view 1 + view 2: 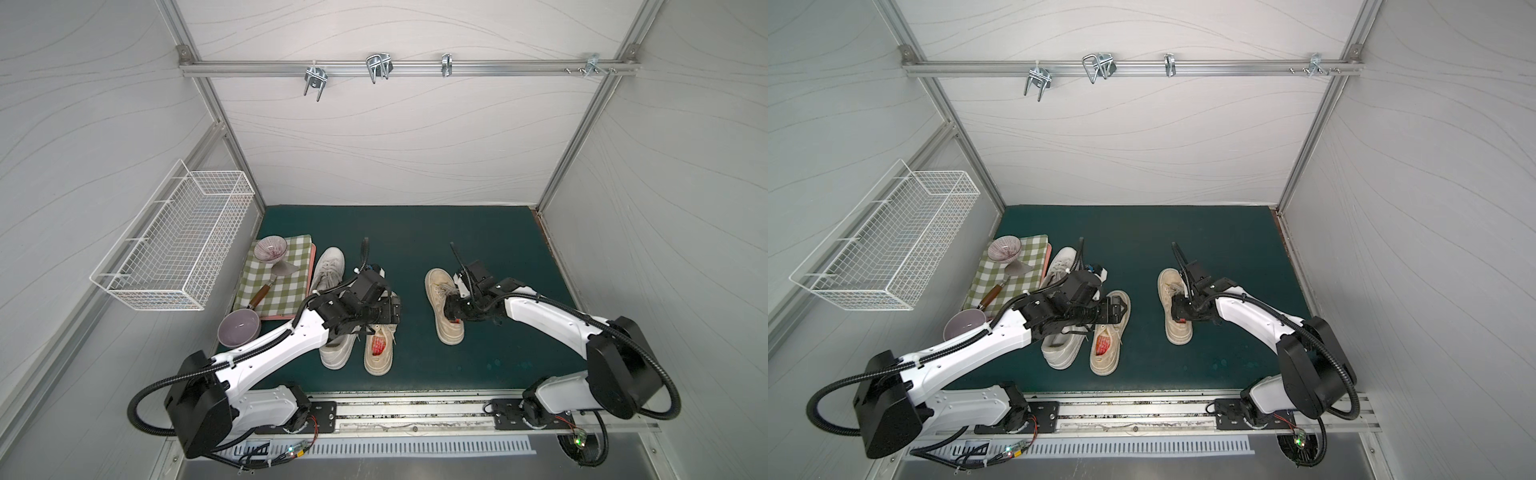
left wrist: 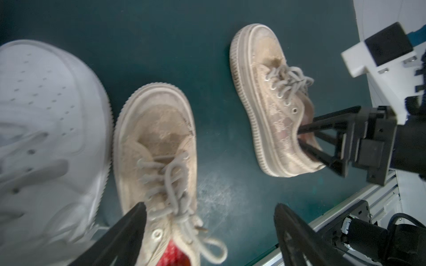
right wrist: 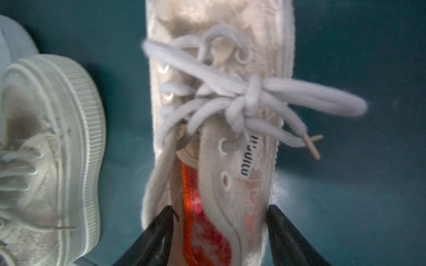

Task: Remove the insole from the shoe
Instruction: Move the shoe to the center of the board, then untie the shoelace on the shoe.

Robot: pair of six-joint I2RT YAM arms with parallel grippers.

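Two beige lace-up shoes lie on the green mat, each with a red insole inside. My right gripper (image 3: pixel 221 211) is at the heel opening of the right shoe (image 1: pixel 440 291). One finger sits inside the opening and the other (image 3: pixel 283 230) outside the side wall. That shoe's insole (image 3: pixel 202 232) lies between them, and the jaws stand apart. My left gripper (image 2: pixel 211 216) hangs open over the laces of the middle shoe (image 2: pixel 156 138). One fingertip is over its side, the other over the mat. This shoe's insole (image 1: pixel 377 345) shows in the heel opening.
A white sneaker (image 1: pixel 330 266) lies right beside the middle shoe, under my left arm. Left of it a checked cloth (image 1: pixel 286 291) holds a striped bowl (image 1: pixel 270 248) and a spatula (image 1: pixel 266 286). A lilac bowl (image 1: pixel 239 328) stands nearer. A wire basket (image 1: pixel 174 249) hangs on the left wall.
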